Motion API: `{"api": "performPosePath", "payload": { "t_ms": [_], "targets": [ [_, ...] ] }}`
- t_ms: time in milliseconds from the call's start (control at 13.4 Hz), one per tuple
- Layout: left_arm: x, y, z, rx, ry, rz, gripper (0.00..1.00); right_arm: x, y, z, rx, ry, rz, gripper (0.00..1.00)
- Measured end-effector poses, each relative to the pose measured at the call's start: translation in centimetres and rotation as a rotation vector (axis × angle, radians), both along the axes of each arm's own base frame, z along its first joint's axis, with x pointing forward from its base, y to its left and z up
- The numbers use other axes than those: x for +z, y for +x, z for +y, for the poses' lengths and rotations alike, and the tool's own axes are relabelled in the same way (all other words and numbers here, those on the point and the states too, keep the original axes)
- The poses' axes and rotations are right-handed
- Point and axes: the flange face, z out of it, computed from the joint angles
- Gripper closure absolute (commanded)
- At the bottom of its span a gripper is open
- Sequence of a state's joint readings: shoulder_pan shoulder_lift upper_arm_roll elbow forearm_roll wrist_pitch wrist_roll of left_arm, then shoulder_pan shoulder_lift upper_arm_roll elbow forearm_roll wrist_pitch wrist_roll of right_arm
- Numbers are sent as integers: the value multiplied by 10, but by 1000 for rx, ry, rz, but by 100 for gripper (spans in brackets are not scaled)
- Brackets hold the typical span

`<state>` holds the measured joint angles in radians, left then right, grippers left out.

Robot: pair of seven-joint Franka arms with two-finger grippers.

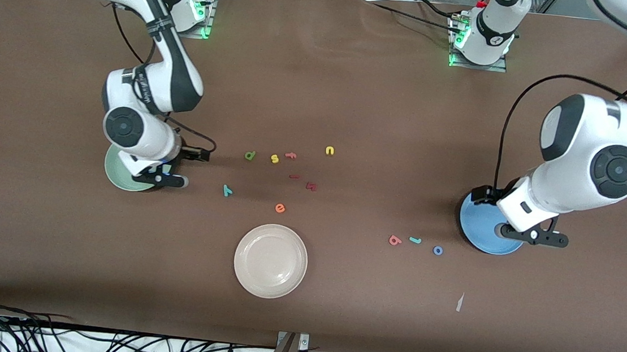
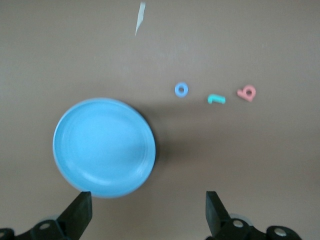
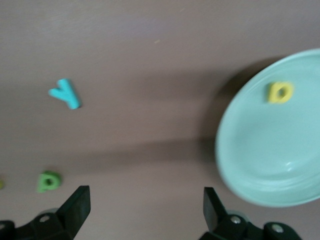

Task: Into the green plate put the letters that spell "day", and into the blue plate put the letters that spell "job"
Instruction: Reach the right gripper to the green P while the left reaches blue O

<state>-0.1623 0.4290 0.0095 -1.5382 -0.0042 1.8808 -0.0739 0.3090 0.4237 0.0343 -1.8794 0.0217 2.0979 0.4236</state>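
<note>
My right gripper (image 1: 161, 178) hangs open and empty over the edge of the green plate (image 1: 116, 174). In the right wrist view, the yellow a (image 3: 279, 92) lies in the green plate (image 3: 270, 160), with the right gripper (image 3: 145, 210) beside the rim. The teal y (image 1: 227, 190) and the dark green d (image 1: 250, 156) lie on the table. My left gripper (image 1: 532, 236) is open and empty over the rim of the blue plate (image 1: 476, 224), which holds nothing. The pink b (image 1: 395, 240), teal j (image 1: 415, 240) and blue o (image 1: 438, 250) lie in a row beside that plate.
A cream-white plate (image 1: 270, 261) sits nearer the front camera, mid-table. Loose letters lie around the d: a yellow s (image 1: 274, 159), a pinkish-red one (image 1: 291, 155), a yellow u (image 1: 330, 151), two dark red ones (image 1: 311, 186) and an orange e (image 1: 280, 208). A white scrap (image 1: 459, 302) lies near the o.
</note>
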Motion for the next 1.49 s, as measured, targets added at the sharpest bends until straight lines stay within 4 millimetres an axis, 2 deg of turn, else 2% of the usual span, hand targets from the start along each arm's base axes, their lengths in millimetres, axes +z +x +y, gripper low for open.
{"api": "performPosePath", "payload": {
  "t_ms": [224,373,596,746,969,1044,1267,1342,1416,1491],
  "targets": [
    [-45,18,-19,-23,-10,-70,0,1,-14,43,-115,0,-21,0],
    [-76,24,-33,-37,-16,-87,0,-5,-24,68,-185,5,-57,0],
    [-108,30,-44,-22,-54,-115,1,-33,-45,97,-251,18,-100,0],
    [-126,34,-45,-20,-58,-144,1,-53,-58,109,-289,30,-123,0],
    [-154,37,-49,-24,-62,-176,3,-72,-71,124,-324,34,-132,3],
    [-165,36,-50,-25,-62,-184,7,-77,-73,125,-328,38,-137,9],
    [-192,33,-47,-23,-56,-186,7,-92,-78,121,-335,46,-146,15],
    [-197,33,-43,-19,-50,-183,7,-95,-78,120,-338,45,-146,22],
    [-199,34,-39,-15,-44,-182,7,-95,-77,119,-340,45,-148,33],
    [-201,34,-36,-13,-40,-181,13,-95,-77,118,-341,45,-150,45]
  ]
}}
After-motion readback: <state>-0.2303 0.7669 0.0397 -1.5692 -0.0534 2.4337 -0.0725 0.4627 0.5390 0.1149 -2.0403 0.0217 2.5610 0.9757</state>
